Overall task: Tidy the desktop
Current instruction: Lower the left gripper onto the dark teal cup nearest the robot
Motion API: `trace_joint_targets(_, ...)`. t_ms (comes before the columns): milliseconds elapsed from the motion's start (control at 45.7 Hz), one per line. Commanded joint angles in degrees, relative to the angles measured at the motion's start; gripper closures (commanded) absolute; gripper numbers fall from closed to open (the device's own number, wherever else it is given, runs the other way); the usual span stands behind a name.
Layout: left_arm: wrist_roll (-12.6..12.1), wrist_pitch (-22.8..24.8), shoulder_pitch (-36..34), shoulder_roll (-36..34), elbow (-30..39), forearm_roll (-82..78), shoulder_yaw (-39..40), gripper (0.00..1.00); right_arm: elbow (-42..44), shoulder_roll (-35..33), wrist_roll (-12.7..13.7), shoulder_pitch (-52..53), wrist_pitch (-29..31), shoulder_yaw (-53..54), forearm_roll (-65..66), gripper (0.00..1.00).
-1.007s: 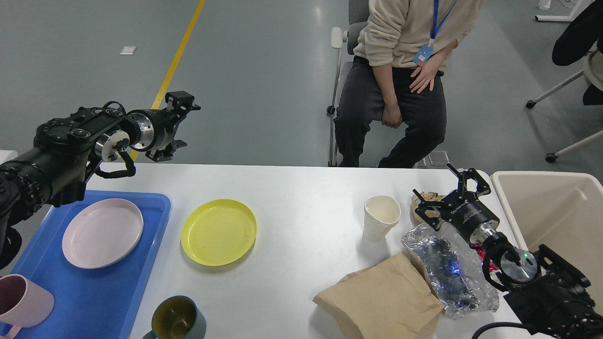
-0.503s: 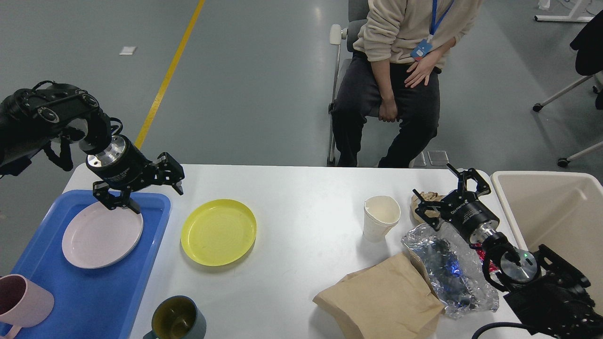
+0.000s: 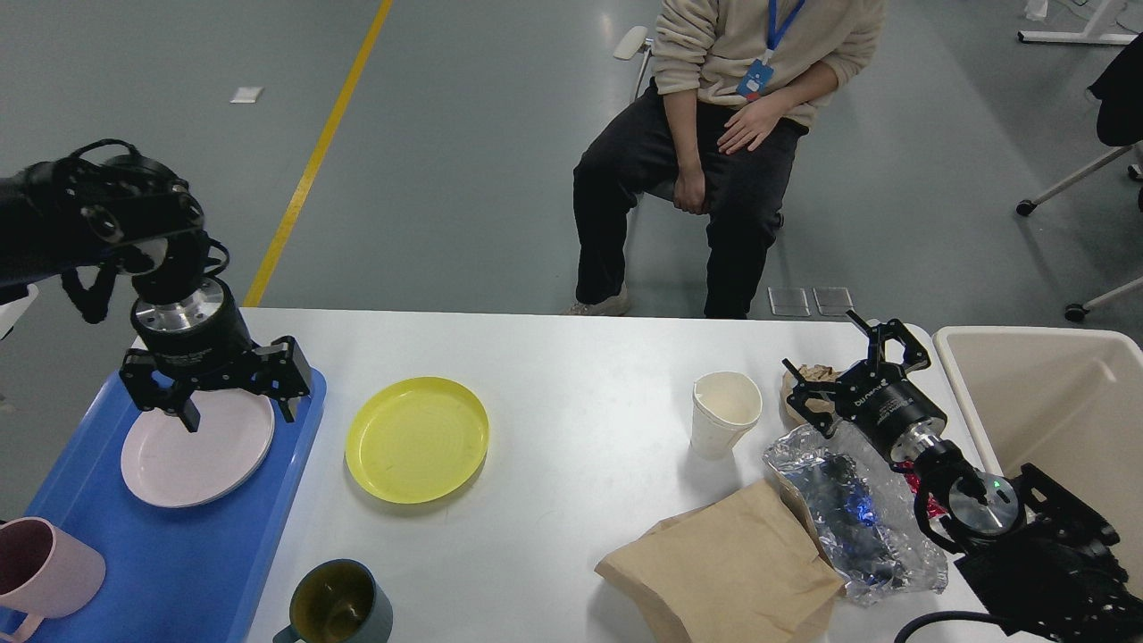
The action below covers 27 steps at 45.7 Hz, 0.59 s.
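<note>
Left end effector spread above pink plate, desktop

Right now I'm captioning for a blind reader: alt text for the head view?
The left claw hangs open over a pink plate on a blue tray; the right claw sits open among wrappers, with a yellow plate mid-desktop.

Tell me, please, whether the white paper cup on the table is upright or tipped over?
Upright. The white paper cup stands on its base on the desktop, its open mouth facing up, and its inside looks empty.
</note>
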<state>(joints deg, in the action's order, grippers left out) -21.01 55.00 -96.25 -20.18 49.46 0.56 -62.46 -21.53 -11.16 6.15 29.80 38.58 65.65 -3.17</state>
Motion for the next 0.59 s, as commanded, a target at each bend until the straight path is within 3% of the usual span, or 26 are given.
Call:
trace_joint_targets(0, 0.4, 0.0, 0.4, 5.9, 2.0, -0.6, 0.0, 0.03, 0.0, 0.0, 0.0, 0.0, 0.0, 0.0, 0.0, 0.00)
trace_joint_targets(219, 1.2, 0.0, 3.8, 14.1, 3.5, 0.0, 1.3, 0.03, 0.0, 0.0, 0.0, 0.0, 0.0, 0.0, 0.0, 0.00)
trace_joint_targets(482, 1.3, 0.0, 8.0, 14.8, 5.0, 0.1, 3.6, 0.03, 0.0, 0.0, 0.0, 0.0, 0.0, 0.0, 0.0, 0.00)
trace_joint_targets(569, 3.0, 0.0, 8.1, 14.8, 6.5, 0.3, 3.3, 0.03, 0.0, 0.0, 0.0, 0.0, 0.0, 0.0, 0.0, 0.00)
